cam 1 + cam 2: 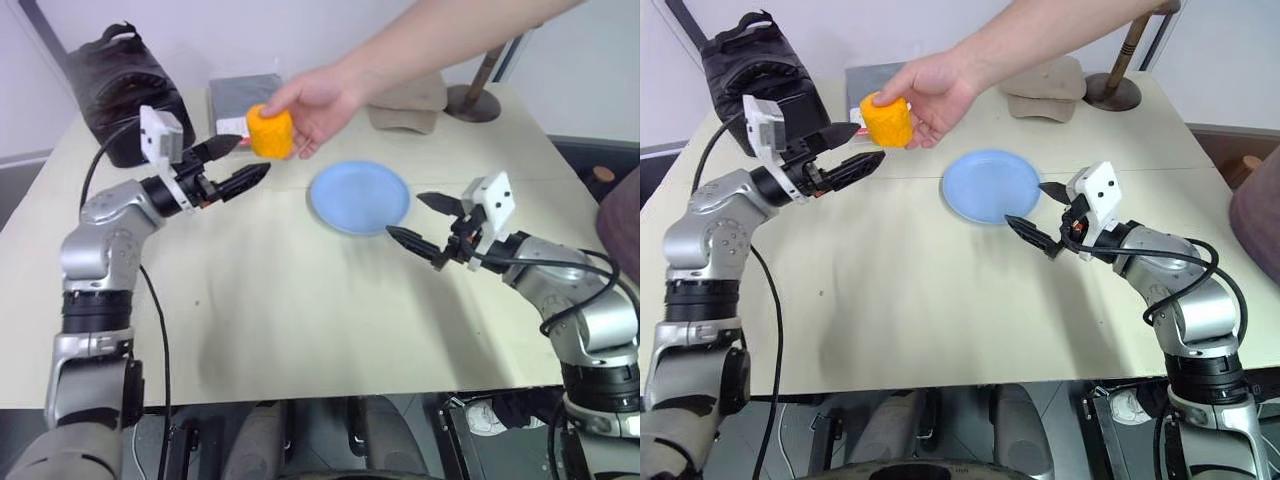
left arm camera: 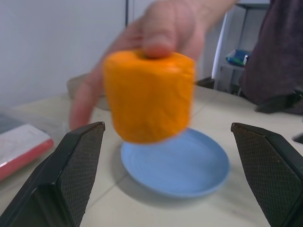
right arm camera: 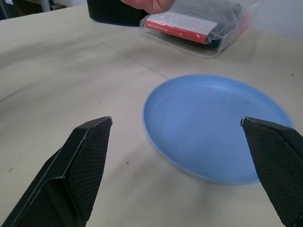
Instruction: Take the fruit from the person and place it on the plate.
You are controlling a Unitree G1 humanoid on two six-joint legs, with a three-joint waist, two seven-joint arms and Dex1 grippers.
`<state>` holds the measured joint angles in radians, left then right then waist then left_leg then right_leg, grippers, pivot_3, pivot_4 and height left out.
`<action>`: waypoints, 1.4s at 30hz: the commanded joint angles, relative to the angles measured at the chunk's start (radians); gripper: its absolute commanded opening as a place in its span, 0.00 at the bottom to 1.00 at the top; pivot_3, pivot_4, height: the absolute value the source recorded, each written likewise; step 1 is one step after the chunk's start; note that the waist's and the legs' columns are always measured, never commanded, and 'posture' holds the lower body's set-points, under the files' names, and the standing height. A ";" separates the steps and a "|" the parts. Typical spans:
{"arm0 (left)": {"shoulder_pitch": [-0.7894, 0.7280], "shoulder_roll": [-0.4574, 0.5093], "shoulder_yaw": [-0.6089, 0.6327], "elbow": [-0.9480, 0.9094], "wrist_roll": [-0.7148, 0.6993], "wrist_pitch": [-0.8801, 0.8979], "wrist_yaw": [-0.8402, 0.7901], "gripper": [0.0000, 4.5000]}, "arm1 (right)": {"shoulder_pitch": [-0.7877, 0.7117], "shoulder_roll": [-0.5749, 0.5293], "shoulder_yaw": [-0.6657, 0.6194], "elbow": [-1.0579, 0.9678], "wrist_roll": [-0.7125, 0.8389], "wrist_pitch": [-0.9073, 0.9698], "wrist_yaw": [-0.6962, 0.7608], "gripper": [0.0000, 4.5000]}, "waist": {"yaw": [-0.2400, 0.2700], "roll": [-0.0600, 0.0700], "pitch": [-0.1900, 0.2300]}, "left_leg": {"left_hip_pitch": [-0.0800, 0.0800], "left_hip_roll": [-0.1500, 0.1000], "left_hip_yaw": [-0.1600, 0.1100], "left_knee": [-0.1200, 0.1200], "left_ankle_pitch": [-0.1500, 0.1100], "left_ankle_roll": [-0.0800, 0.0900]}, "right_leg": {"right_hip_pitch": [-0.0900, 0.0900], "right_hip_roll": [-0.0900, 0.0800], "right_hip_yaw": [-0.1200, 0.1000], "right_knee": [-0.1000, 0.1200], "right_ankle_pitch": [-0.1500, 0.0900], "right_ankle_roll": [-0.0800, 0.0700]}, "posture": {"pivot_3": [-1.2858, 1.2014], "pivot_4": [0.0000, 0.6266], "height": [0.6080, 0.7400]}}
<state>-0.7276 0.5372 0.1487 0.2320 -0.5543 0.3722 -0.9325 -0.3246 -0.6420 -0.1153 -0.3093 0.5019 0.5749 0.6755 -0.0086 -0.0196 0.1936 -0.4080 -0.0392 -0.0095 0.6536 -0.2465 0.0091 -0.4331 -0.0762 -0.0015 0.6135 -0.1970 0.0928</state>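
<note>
person's hand (image 1: 315, 105) holds the fruit (image 1: 270, 132) out above the bench (image 1: 300, 310), just ahead of the left gripper (image 1: 240, 165), fingers wide for the handoff; right gripper (image 1: 420, 220) open and empty beside the plate (image 1: 359, 196).

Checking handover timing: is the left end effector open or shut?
Open. The left end effector has its two fingers spread apart, empty, with the fruit just ahead of them, gripped by the person's hand.

beige table (image 1: 300, 300), white wall (image 1: 300, 30)
</note>
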 commanded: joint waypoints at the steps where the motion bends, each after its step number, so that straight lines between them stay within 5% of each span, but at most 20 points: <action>1: -0.069 -0.018 -0.006 0.048 0.030 -0.064 -0.018 1.00 | 0.002 0.012 -0.020 -0.047 -0.003 -0.021 -0.019 0.99 | 0.000 0.000 0.000 | 0.000 0.000 0.000 0.000 0.000 0.000 | 0.000 0.000 0.000 0.000 0.000 0.000 | 0.52 0.24 1.00; 12: -0.155 -0.102 -0.028 0.154 0.079 -0.120 -0.048 1.00 | 0.023 0.024 -0.025 -0.055 -0.011 -0.027 -0.046 0.99 | -0.001 0.000 0.000 | 0.000 0.000 0.000 0.000 0.000 0.000 | 0.000 0.000 0.000 0.000 0.000 0.000 | 0.52 0.24 1.00; 18: -0.156 -0.113 -0.021 0.156 0.089 -0.131 -0.054 0.57 | 0.028 0.026 -0.027 -0.052 -0.014 -0.032 -0.053 1.00 | -0.001 0.000 0.000 | 0.000 0.000 0.000 0.000 0.000 0.000 | 0.000 0.000 0.000 0.000 0.000 0.000 | 0.52 0.24 1.00; 30: -0.136 -0.125 -0.094 0.187 0.164 -0.188 -0.094 0.57 | 0.029 0.037 -0.021 -0.036 -0.022 -0.047 -0.056 1.00 | 0.000 0.000 0.000 | 0.000 0.000 0.000 0.000 0.000 0.000 | 0.000 0.000 0.000 0.000 0.000 0.000 | 0.52 0.24 1.00; 42: -0.398 -0.292 -0.120 0.752 0.299 -0.451 -0.076 0.57 | 0.084 0.074 -0.040 -0.075 -0.041 -0.061 -0.105 1.00 | 0.022 0.000 0.000 | -0.001 0.000 0.001 0.005 -0.002 0.003 | 0.001 0.001 0.000 0.000 0.000 0.001 | 0.52 0.24 1.00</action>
<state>-1.0855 0.2601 0.0237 0.9371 -0.2739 -0.0289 -1.0223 -0.2484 -0.5722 -0.1289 -0.3325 0.4548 0.5318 0.5827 0.0134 -0.0200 0.1938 -0.4090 -0.0393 -0.0091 0.6583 -0.2483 0.0123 -0.4320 -0.0753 -0.0021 0.6140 -0.1972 0.0938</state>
